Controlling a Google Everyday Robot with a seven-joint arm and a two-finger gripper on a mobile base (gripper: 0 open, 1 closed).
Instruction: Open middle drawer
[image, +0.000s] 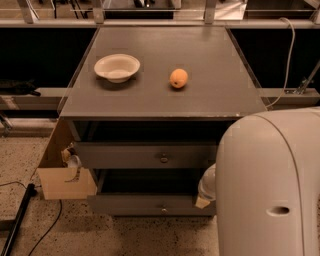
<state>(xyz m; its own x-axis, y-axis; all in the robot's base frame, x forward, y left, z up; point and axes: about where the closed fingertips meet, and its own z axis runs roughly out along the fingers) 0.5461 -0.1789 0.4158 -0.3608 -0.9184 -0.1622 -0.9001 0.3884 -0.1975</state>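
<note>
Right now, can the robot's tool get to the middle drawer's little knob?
Probably yes. The tool sits by the right end of the middle drawer, and nothing stands between it and the knob.
</note>
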